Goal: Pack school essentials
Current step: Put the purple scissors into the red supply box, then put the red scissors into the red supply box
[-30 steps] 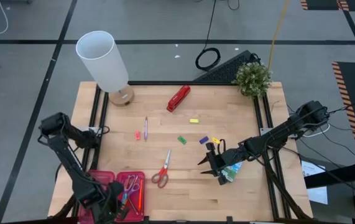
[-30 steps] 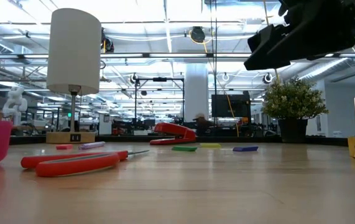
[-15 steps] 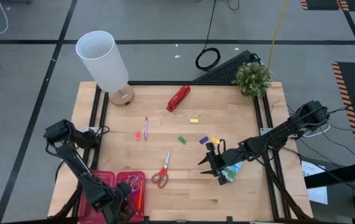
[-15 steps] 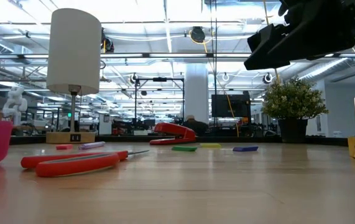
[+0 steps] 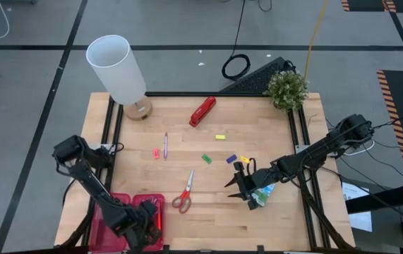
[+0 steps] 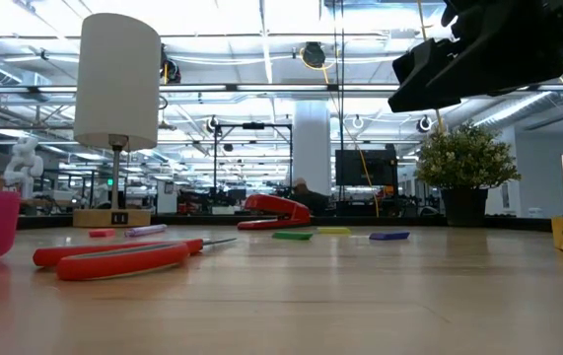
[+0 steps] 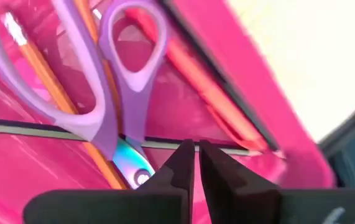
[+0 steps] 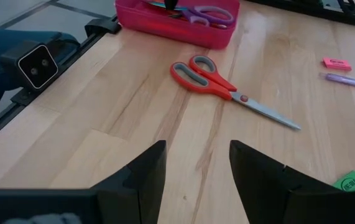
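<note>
Two pink boxes point(image 5: 155, 203) stand at the near left edge. One holds purple-handled scissors point(image 7: 121, 74), orange pencils point(image 7: 40, 62) and a thin pen point(image 7: 53, 129). My left gripper point(image 5: 142, 220) is down in that box, shut, its tips point(image 7: 194, 149) at the thin pen. Red-handled scissors point(image 5: 185, 192) lie flat on the table beside the boxes. A purple pen point(image 5: 165, 144) and small erasers point(image 5: 206, 159) lie mid-table. My right gripper point(image 5: 238, 185) hovers open right of centre, beside the green-yellow crayon box point(image 5: 265, 195). My left gripper points down into the pink box with its fingers shut. Its tips stand right at the thin pen point(image 7: 165, 144), which lies across them on the box floor. I cannot tell whether they touch it.
A red stapler point(image 5: 202, 111) lies at the far middle, a white lamp point(image 5: 120, 70) at the far left corner, and a potted plant point(image 5: 286, 89) at the far right corner. Bare wood lies between the red-handled scissors and my right gripper.
My left gripper has gone a little toward the table's right and far edges over the pink boxes, and its arm has followed.
</note>
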Controlling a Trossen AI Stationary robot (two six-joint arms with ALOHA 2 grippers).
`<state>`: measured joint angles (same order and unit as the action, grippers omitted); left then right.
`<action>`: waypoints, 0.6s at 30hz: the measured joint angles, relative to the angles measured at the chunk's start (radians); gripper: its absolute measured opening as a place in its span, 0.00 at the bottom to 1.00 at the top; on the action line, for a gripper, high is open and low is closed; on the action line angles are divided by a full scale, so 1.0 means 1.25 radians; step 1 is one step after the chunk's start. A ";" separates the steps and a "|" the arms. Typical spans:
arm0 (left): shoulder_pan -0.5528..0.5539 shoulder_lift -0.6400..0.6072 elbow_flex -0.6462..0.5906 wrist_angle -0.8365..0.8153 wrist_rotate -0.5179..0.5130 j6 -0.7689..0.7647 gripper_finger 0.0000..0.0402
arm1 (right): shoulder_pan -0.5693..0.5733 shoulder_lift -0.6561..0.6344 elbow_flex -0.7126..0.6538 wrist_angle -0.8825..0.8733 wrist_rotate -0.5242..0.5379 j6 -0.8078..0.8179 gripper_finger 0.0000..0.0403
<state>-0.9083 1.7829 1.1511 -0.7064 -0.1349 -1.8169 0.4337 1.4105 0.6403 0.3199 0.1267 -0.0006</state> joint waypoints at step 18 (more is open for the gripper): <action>0.045 -0.125 0.000 -0.044 -0.439 0.375 0.06 | -0.079 0.245 0.168 0.113 -0.161 -0.045 0.42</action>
<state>-0.8526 1.6264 1.1515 -0.7616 -0.6838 -1.3478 0.3351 1.7170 0.8499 0.4608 -0.0742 -0.0573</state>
